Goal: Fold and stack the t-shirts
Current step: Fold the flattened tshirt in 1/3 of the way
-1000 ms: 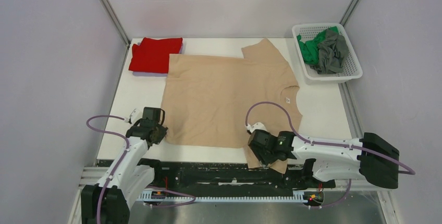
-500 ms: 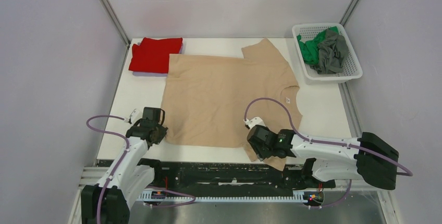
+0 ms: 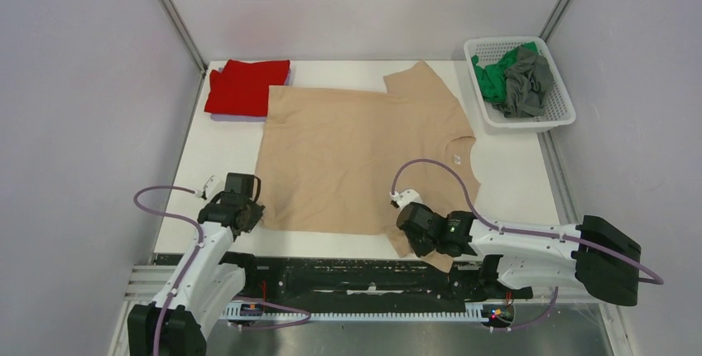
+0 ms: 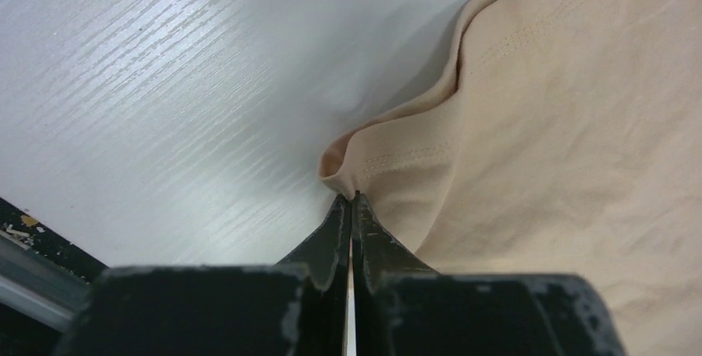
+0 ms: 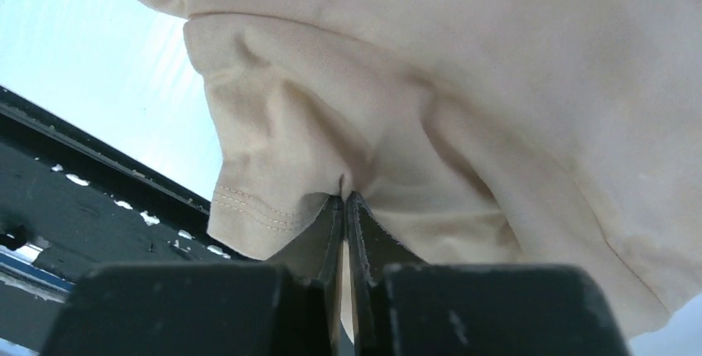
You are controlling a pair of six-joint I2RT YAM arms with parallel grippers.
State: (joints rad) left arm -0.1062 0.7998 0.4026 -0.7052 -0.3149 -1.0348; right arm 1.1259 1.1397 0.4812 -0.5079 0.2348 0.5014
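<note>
A large beige t-shirt [image 3: 364, 153] lies spread flat across the middle of the table, collar to the right. My left gripper [image 3: 248, 217] is shut on its near left hem corner [image 4: 348, 170], the cloth pinched at the fingertips [image 4: 352, 200]. My right gripper [image 3: 411, 236] is shut on the near sleeve [image 5: 273, 207], which hangs over the table's front edge. A folded red t-shirt [image 3: 246, 87] lies at the back left. Green [image 3: 490, 79] and grey t-shirts [image 3: 527, 83] sit crumpled in the basket.
A white mesh basket [image 3: 559, 112] stands at the back right corner. Grey walls and slanted metal posts close in the table on three sides. The black rail [image 3: 348, 273] runs along the near edge under the arms.
The right gripper has shut on the beige sleeve and shifted slightly rightward and down. The left gripper stays shut on the hem corner.
</note>
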